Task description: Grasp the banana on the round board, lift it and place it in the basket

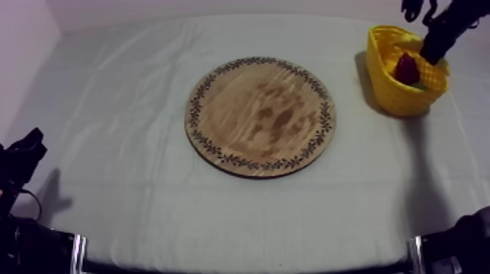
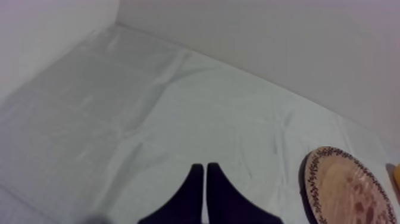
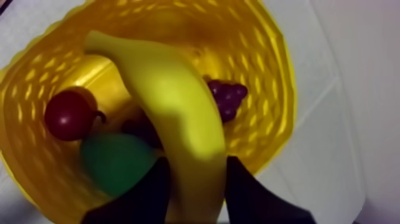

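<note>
Top view: dimmish, soft overhead light. Cloth [image 1: 131,109] reads grey-green and goes darker toward the lower corners. Basket [image 1: 386,98] throws a soft shadow to its left and near side. Board [image 1: 260,116] has a thin dark shadow under its lower-left rim.

Left wrist view: flat light, faint shading in the cloth folds. Wall [image 2: 268,47] has a pinkish cast. Dark shadow band along the board's edge facing the open cloth.

Right wrist view: basket is oversaturated, glowing yellow. Banana [image 3: 166,83] is bright at the far end and shaded at the end nearest the camera.
</note>
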You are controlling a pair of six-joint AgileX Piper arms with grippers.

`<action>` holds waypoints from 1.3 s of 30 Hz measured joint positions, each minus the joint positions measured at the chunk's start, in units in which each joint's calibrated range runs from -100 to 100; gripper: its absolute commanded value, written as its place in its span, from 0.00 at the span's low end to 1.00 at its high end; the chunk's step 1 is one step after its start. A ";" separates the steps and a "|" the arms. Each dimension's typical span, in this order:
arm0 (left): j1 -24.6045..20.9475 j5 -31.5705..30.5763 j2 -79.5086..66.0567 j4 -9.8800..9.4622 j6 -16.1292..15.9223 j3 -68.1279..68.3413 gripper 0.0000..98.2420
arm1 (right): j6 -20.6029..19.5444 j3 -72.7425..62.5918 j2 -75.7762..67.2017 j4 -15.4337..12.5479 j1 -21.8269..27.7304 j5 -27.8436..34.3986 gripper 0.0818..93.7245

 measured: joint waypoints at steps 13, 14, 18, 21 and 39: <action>0.00 0.00 0.00 0.00 0.00 0.00 0.00 | -3.09 -4.59 1.13 -2.20 -0.34 -0.62 0.42; 0.00 0.00 0.00 0.00 0.00 0.00 0.00 | -3.33 -4.52 1.13 -2.21 -0.26 -0.93 0.46; 0.00 0.00 0.00 0.00 0.00 0.00 0.00 | -4.33 -2.85 0.85 -1.97 -0.26 -2.38 0.54; 0.00 0.00 0.00 0.00 0.00 0.00 0.00 | -4.33 -1.67 0.35 -1.97 -0.26 -3.70 0.48; 0.00 0.00 0.00 0.00 0.00 0.00 0.00 | -3.07 18.10 -14.41 -12.14 -0.14 -8.81 0.01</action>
